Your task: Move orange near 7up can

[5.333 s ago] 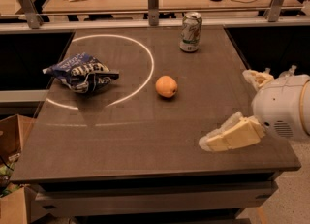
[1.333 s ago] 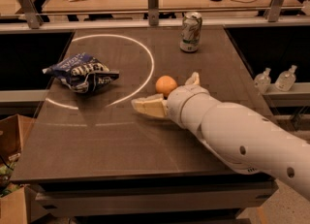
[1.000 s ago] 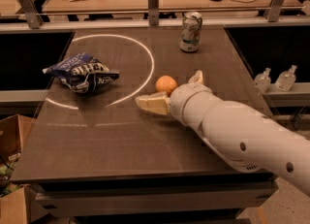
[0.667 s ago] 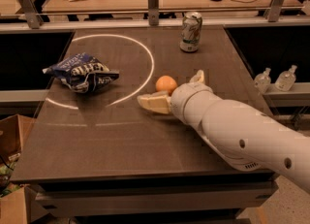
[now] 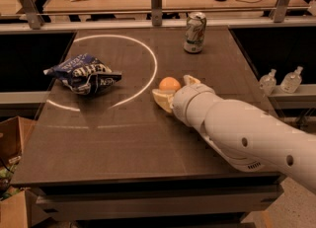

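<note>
The orange [image 5: 169, 83] lies on the dark table [image 5: 123, 143] near its middle. My gripper [image 5: 174, 88] has reached it from the right, with one pale finger [image 5: 160, 97] in front of the fruit and the other [image 5: 191, 80] behind it. The fingers stand apart around the orange. The 7up can [image 5: 194, 33] stands upright at the table's far edge, well beyond the orange. My white arm [image 5: 247, 135] crosses the right front of the table.
A blue chip bag [image 5: 83, 74] lies on the left side of the table. A white ring shows on the tabletop. Two small bottles [image 5: 281, 80] stand on a ledge to the right. A railing runs behind the table. Cardboard boxes sit at lower left.
My gripper moved from the table's right edge to the orange. In the last second it has closed in so the fingers now sit on either side of the fruit.
</note>
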`<state>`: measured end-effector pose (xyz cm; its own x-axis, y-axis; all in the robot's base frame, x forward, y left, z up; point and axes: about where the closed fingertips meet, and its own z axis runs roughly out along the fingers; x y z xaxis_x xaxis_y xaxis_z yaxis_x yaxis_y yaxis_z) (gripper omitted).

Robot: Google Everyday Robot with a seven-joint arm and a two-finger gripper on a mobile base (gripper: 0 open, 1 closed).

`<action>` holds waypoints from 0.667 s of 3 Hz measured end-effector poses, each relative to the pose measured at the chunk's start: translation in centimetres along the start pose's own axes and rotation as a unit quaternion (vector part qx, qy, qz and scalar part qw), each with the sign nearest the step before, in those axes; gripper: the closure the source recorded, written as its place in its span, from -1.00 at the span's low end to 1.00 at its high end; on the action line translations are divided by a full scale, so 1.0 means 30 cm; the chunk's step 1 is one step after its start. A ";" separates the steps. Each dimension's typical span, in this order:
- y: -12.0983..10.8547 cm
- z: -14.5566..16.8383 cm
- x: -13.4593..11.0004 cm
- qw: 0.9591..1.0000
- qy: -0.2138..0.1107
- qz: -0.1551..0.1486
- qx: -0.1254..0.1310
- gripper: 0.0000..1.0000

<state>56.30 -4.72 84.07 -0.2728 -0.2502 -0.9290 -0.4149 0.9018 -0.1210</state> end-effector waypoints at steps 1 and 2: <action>0.005 -0.003 0.006 1.000 0.004 -0.003 -0.001 0.25; 0.009 -0.014 -0.074 1.000 -0.019 -0.003 0.004 0.71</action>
<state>56.43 -4.08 86.25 -0.2364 -0.2423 -0.9410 -0.4092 0.9032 -0.1297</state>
